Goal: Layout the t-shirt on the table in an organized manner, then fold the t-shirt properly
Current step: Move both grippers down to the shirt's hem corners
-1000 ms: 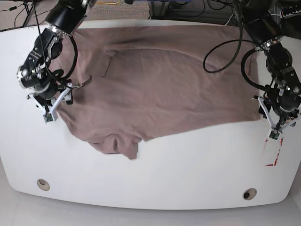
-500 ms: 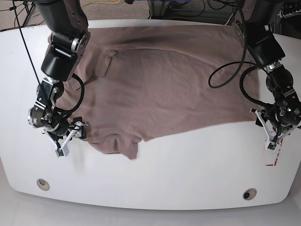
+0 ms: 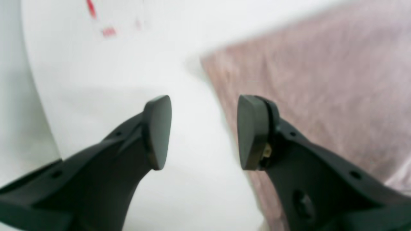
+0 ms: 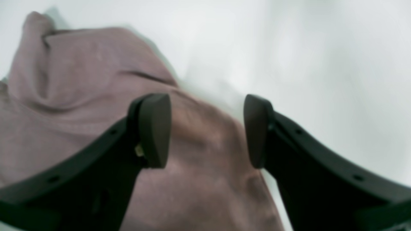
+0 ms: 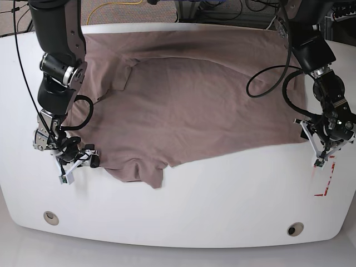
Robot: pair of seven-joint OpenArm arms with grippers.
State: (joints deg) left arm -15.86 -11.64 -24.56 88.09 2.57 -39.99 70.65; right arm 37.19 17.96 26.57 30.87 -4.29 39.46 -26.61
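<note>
The mauve-brown t-shirt (image 5: 189,105) lies spread over the back half of the white table (image 5: 222,200), with a bunched fold at its front edge (image 5: 142,172). My right gripper (image 5: 88,162) is open at the shirt's front-left edge. In the right wrist view its jaws (image 4: 205,128) straddle the cloth (image 4: 80,96) above the table (image 4: 321,64). My left gripper (image 5: 318,150) is open at the shirt's right front corner. In the left wrist view its jaws (image 3: 204,131) stand over bare table (image 3: 112,70), one finger over the shirt's edge (image 3: 321,80).
A red-white tape rectangle (image 5: 325,181) is just in front of my left gripper and also shows in the left wrist view (image 3: 91,8). Two grommet holes (image 5: 51,217) (image 5: 295,228) sit near the front edge. Cables hang behind the table (image 5: 267,61).
My right gripper has travelled down the shirt's left side to its front-left edge. My left gripper has shifted slightly by the right corner. Both stay open; the shirt has barely moved.
</note>
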